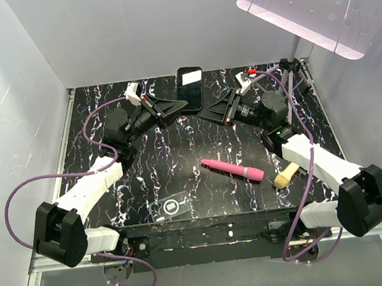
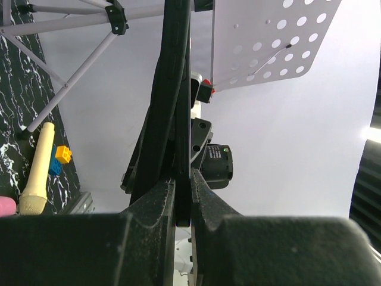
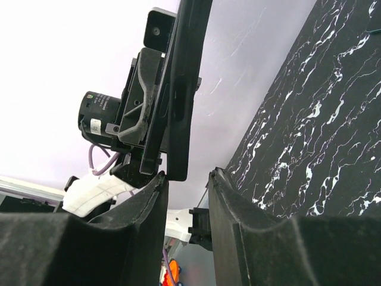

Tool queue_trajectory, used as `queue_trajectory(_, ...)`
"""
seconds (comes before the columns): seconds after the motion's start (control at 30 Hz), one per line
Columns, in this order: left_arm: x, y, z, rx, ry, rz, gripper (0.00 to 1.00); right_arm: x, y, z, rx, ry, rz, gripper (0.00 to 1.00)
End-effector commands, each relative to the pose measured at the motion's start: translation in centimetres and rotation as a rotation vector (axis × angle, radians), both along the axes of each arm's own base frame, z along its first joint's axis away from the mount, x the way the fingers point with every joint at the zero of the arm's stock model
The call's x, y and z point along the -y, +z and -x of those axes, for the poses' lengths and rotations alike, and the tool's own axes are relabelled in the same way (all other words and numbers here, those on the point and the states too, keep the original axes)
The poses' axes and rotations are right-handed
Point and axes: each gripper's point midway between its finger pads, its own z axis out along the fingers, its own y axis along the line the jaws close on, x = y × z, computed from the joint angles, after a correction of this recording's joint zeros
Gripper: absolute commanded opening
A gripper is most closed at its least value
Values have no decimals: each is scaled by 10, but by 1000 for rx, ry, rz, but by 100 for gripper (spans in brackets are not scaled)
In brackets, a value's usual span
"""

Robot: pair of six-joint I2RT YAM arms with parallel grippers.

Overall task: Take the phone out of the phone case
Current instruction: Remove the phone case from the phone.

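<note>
The black glossy phone [image 1: 190, 87] is at the back centre of the table, between my two grippers. My left gripper [image 1: 183, 105] is shut on its near left edge; in the left wrist view [image 2: 183, 179] the thin black phone [image 2: 176, 89] stands edge-on, pinched between the fingers. My right gripper [image 1: 202, 112] is open at the phone's near right corner; in the right wrist view [image 3: 187, 176] the phone [image 3: 186, 83] touches the left finger, with a gap to the right finger. The clear phone case [image 1: 172, 206], with its white mark, lies empty near the table's front edge.
A pink cylinder [image 1: 233, 169] and a cream handle-shaped object [image 1: 286, 174] lie on the right half of the table. A perforated white plate [image 1: 313, 0] on a tripod stand [image 1: 291, 64] rises at the back right. White walls enclose the table.
</note>
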Motion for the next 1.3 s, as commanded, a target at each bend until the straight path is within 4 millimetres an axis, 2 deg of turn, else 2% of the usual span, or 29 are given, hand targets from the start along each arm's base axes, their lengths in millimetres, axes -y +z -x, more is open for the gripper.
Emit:
queue_trajectory(0.0,-8,41,19,131,-7,82,0,0,19,-12,55,-58,-41,38)
queue_trajectory(0.23,-7,38,18,125,-13,85,0,-10,18,-19,51,-66,-31,32)
queue_trajectory(0.4,-7,35,19,116,-24,88,0,-13,16,-28,59,-85,-2,19)
queue_trajectory(0.47,-6,35,21,117,-35,85,0,-12,8,-35,47,-113,45,13)
queue_trajectory(0.57,-1,29,21,115,-67,61,0,-3,-21,-59,31,-220,248,1)
queue_trajectory(0.67,5,16,27,106,-117,7,0,23,-53,-85,20,-333,501,1)
queue_trajectory(0.73,3,8,31,110,-109,-32,0,40,-73,-96,-15,-364,591,1)
queue_trajectory(0.83,0,0,33,156,-83,-132,0,59,-103,-104,-79,-354,636,1)
queue_trajectory(0.97,-4,-23,31,198,-82,-341,0,73,-126,-105,-114,-332,642,1)
queue_trajectory(1.07,-15,-29,24,253,-57,-431,0,77,-129,-97,-90,-312,661,1)
queue_trajectory(1.17,-44,-59,2,221,-11,-590,0,78,-126,-81,-53,-275,661,1)
queue_trajectory(1.27,-82,-97,-19,153,-49,-757,0,79,-123,-64,-19,-235,653,1)
